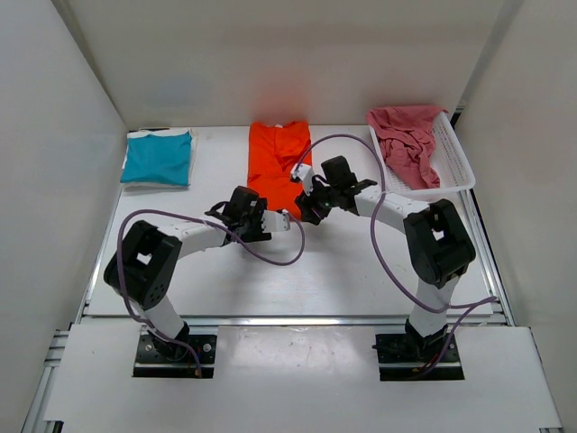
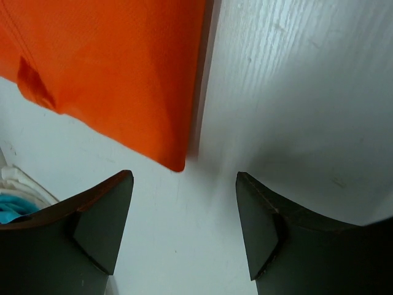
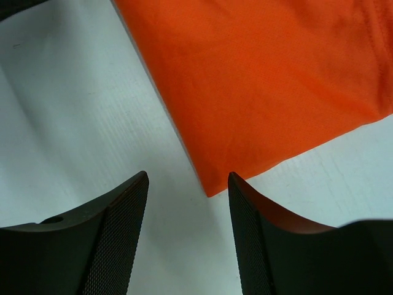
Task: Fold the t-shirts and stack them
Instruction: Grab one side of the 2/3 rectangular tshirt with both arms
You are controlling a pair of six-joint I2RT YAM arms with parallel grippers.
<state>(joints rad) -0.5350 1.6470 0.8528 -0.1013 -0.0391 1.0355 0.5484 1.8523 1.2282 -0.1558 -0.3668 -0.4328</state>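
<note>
No legible text (in any view)

1 shirt (image 1: 278, 161) lies between stack (image 1: 158, 159) (left) and basket (image 1: 456, 164).
</note>
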